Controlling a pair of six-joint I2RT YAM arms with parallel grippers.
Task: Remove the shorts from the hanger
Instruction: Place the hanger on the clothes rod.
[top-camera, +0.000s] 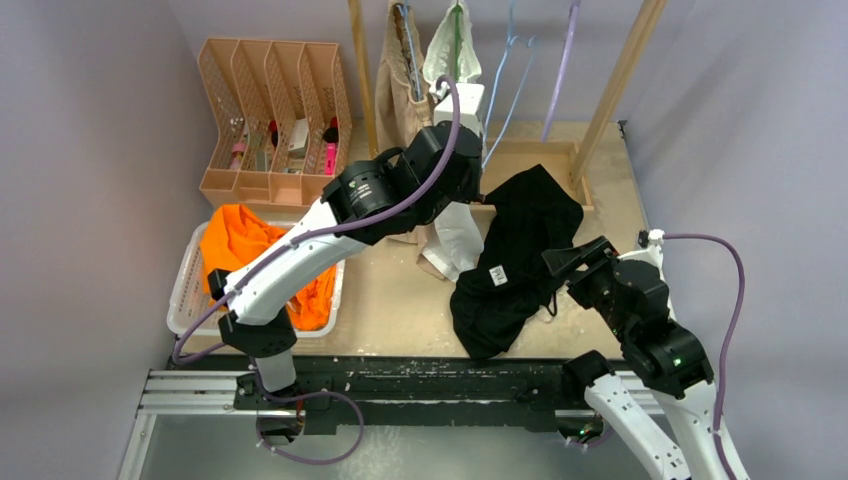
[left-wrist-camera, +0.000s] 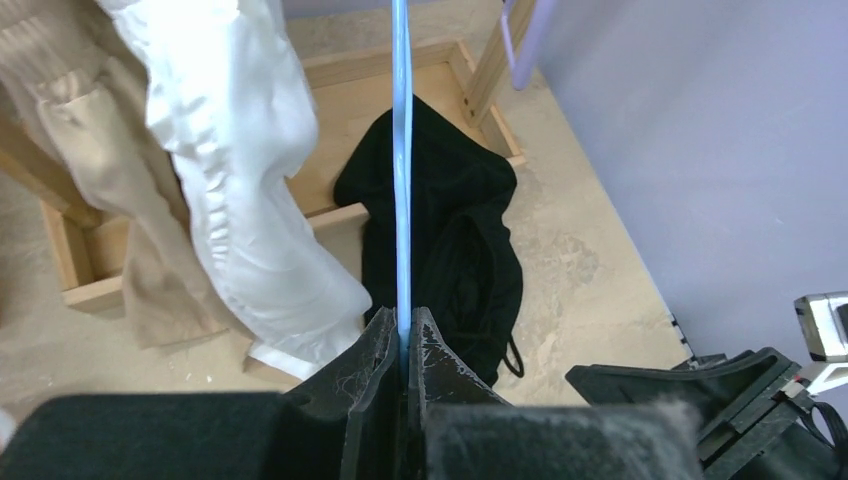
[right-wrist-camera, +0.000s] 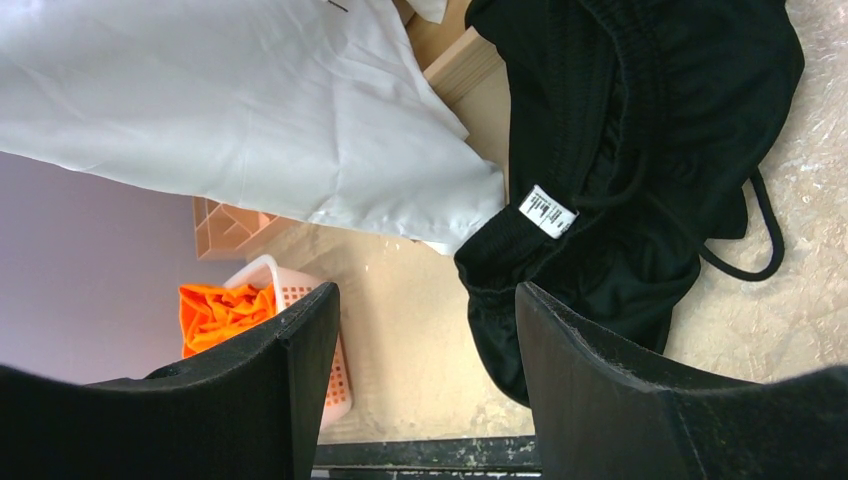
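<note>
White shorts (top-camera: 458, 238) hang from a green hanger (top-camera: 456, 40) on the rack, with beige shorts (top-camera: 400, 90) hanging just to their left. Black shorts (top-camera: 515, 260) lie crumpled on the table, and orange shorts (top-camera: 235, 245) fill the white basket (top-camera: 185, 290). My left gripper (left-wrist-camera: 403, 325) is up at the rack, shut on the thin rod of an empty light-blue hanger (left-wrist-camera: 402, 150); the white shorts (left-wrist-camera: 240, 150) hang to its left. My right gripper (right-wrist-camera: 425, 300) hovers open and empty over the table beside the black shorts (right-wrist-camera: 620, 150).
A tan slotted organiser (top-camera: 270, 120) stands at the back left. The rack's wooden posts (top-camera: 620, 80) and base frame (top-camera: 540, 150) sit at the back. An empty purple hanger (top-camera: 565, 60) hangs to the right of the blue one. The right arm (left-wrist-camera: 740, 400) is low beside the black shorts.
</note>
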